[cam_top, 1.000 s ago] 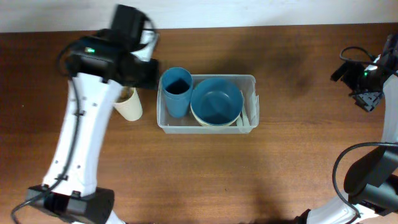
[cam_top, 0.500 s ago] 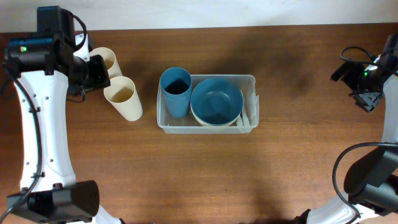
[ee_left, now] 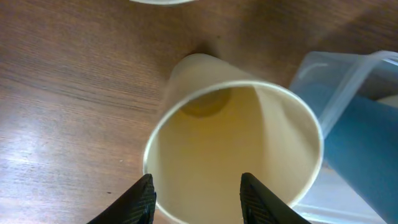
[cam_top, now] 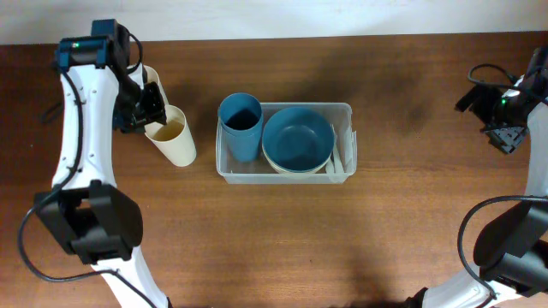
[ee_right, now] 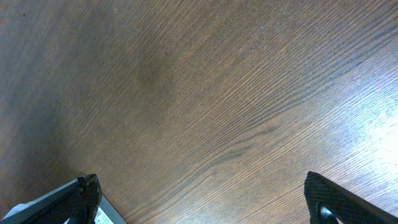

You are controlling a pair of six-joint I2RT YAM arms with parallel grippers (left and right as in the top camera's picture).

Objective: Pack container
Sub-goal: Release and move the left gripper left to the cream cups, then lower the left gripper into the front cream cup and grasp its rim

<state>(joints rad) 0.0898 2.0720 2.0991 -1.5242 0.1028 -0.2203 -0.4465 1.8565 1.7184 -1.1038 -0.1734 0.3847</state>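
One cream cup (ee_left: 236, 143) stands just left of the clear container (cam_top: 282, 177), which sits mid-table and already holds a blue cup (cam_top: 241, 127) and a blue bowl (cam_top: 298, 139). The left gripper (ee_left: 199, 200) hovers over the cream cup's mouth, jaws half apart and clamping nothing. The right gripper (ee_right: 202, 202) hangs wide open at far right. The container looks light, thin-walled, flexible and slick, so its stiffer rim is probably the best hold.

Worktop (cam_top: 385, 239): carries the container (cam_top: 282, 176) near its middle, two cups to the left.
Container: tall cup (cam_top: 241, 124) at the left end, bowl (cam_top: 297, 139) just right of it.
Near cup (cam_top: 174, 141): left of the container, apart.
Far cup (cam_top: 154, 79): just behind-left of the near cup.
Left end effector (ee_left: 198, 196): over the near cup's mouth.
Right end effector (ee_right: 199, 199): far right, well apart.
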